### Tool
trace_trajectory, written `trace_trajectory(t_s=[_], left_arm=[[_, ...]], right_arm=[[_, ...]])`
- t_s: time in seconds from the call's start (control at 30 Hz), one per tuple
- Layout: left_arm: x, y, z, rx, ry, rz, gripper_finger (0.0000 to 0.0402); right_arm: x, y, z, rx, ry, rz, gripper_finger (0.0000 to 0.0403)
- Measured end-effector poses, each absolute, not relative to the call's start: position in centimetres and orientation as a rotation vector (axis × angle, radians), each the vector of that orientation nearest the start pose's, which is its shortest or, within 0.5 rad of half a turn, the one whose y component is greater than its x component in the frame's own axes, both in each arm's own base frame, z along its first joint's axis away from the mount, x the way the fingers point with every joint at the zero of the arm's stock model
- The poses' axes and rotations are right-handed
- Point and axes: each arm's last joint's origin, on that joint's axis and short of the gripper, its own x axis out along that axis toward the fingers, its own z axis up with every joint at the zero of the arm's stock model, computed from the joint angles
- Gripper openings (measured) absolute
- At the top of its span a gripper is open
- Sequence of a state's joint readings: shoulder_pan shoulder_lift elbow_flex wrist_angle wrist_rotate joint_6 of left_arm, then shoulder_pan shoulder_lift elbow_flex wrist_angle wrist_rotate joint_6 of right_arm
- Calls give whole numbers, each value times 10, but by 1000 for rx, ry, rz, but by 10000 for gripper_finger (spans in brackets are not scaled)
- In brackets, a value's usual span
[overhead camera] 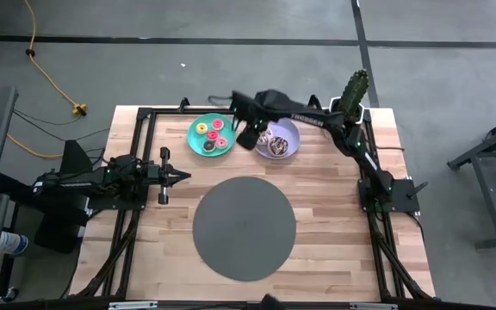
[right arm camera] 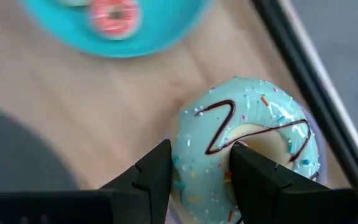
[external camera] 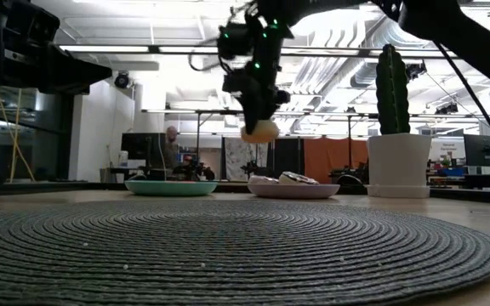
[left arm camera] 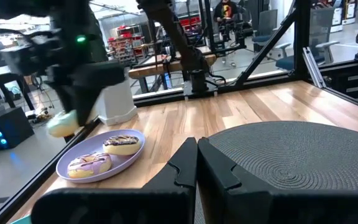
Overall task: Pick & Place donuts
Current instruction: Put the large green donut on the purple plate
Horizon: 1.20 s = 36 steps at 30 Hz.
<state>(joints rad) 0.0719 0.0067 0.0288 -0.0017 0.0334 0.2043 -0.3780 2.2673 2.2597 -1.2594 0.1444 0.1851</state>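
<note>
Green-iced donut [right arm camera: 244, 146]: pinched by my right gripper [right arm camera: 197, 168], lifted over the near edge of the lilac plate [overhead camera: 289, 129], between it and the teal plate [overhead camera: 198, 131]. Left gripper [overhead camera: 182, 176]: fingers pressed together, parked well apart from the lilac plate.

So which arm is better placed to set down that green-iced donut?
The right. Its gripper is shut on the green-iced donut, held in the air between the teal plate and the lilac plate. The left gripper waits far off.
</note>
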Motion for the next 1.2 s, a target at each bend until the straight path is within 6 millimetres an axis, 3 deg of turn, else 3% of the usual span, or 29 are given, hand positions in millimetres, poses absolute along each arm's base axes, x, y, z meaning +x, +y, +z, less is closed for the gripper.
trace_trajectory(t_s=[0.23, 0.43, 0.8, 1.2], left_arm=[[96, 6, 173, 205, -17, 40, 0], [96, 6, 173, 205, -17, 41, 0], [96, 6, 173, 205, -16, 40, 0], [96, 6, 173, 205, -16, 40, 0]], right_arm=[[407, -220, 272, 474, 1190, -738, 140], [395, -239, 265, 649, 1174, -866, 140], [387, -246, 208, 801, 1178, -1037, 141], [385, -245, 188, 840, 1154, -1080, 142]])
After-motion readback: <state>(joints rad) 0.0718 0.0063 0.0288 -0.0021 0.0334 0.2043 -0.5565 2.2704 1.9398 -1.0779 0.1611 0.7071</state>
